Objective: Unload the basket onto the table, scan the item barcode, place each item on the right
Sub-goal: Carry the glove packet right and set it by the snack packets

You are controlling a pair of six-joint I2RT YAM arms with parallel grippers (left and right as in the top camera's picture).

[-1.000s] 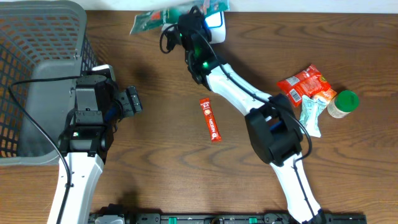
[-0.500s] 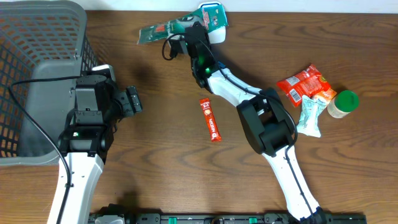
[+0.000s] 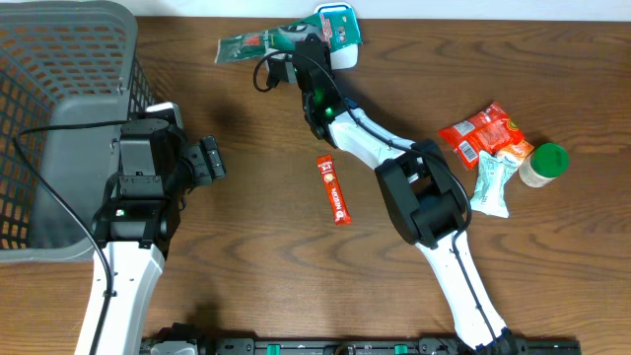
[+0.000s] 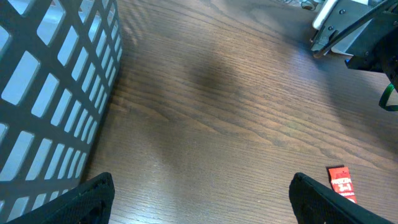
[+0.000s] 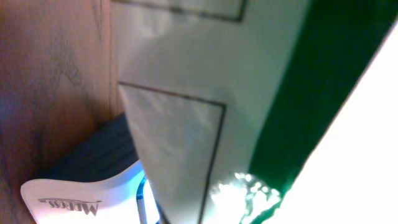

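Note:
A green packet (image 3: 251, 44) is held flat at the table's far edge, one end over the white scanner (image 3: 343, 51). My right gripper (image 3: 296, 44) is shut on the packet's middle. In the right wrist view the packet's white and green back (image 5: 205, 93) fills the frame, with the scanner's white housing (image 5: 68, 199) below it at the left; my own fingers are hidden there. My left gripper (image 3: 212, 160) stands open and empty beside the basket, its fingertips (image 4: 93, 199) wide apart over bare wood.
A grey mesh basket (image 3: 59, 79) fills the left side. A red sachet (image 3: 333, 189) lies mid-table, also in the left wrist view as a red sachet (image 4: 341, 182). At the right lie a red snack bag (image 3: 483, 133), a pale green packet (image 3: 491, 185) and a green-lidded jar (image 3: 544, 164).
The right arm has lowered the green packet and steadied it by the scanner; its elbow shifted left. The left arm has not moved.

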